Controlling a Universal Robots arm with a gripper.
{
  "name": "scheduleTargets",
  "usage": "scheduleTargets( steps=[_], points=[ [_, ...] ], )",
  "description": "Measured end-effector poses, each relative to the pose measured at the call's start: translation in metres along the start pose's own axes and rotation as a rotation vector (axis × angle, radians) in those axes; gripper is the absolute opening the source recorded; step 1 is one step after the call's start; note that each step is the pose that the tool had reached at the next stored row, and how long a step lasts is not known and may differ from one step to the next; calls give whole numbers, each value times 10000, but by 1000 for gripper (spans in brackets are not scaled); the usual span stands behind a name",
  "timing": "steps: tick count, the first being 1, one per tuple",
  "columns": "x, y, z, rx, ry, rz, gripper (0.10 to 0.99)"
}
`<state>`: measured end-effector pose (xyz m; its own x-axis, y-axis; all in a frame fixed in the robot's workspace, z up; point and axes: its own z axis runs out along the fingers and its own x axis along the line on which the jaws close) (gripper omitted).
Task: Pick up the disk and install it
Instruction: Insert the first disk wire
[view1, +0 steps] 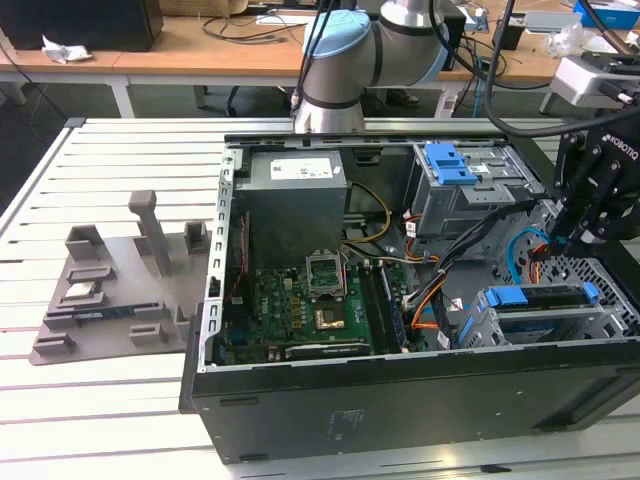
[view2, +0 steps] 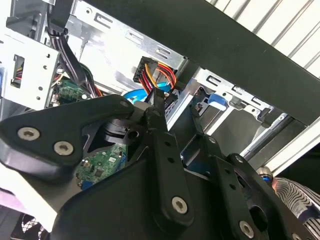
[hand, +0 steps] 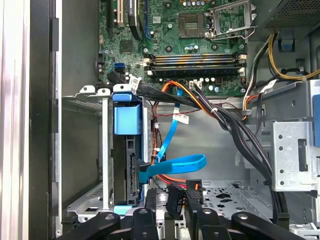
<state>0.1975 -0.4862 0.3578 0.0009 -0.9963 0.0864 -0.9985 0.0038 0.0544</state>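
Matt black gripper (view1: 598, 215) links beside the bare grey sheet-metal drive cage (hand: 95, 150), the disk (hand: 127, 150) framed in smooth blue plastic, over a slatted white metal table (view1: 100, 400).

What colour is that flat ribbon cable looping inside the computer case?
Bright blue. The cable shows best in the first wrist view.

From the exterior view I see even, bright room light on the white slatted table (view1: 110, 400), while the inside of the computer case (view1: 400, 395) sits dimmer with soft shadow. In the second wrist view my gripper (view2: 175, 122) looms dark and soft-edged up close, against glaring white slats. The first wrist view shows the motherboard (hand: 190, 50) crisp and evenly lit.
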Motion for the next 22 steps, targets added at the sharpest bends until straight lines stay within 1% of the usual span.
scheduleTargets(
  steps=[1, 3, 4, 6, 9, 10, 11, 12, 13, 15, 18, 20, 22],
  points=[
    [0, 0, 0, 0, 0, 0, 345],
    [1, 0, 0, 0, 1, 0, 216],
    [2, 0, 0, 0, 0, 0, 165],
    [12, 0, 0, 0, 2, 1, 165],
    [140, 3, 12, 0, 2, 1, 165],
    [224, 12, 22, 0, 3, 0, 165],
    [262, 25, 29, 0, -8, 0, 165],
    [284, 36, 34, 1, -50, -3, 165],
    [311, 54, 42, -1, -130, -7, 165],
    [320, 62, 61, 0, -152, -7, 165],
    [328, 59, 103, 1, -151, -9, 165],
    [341, 59, 119, 1, -148, -8, 165],
    [370, 60, 133, 0, -150, -7, 165]
  ],
)
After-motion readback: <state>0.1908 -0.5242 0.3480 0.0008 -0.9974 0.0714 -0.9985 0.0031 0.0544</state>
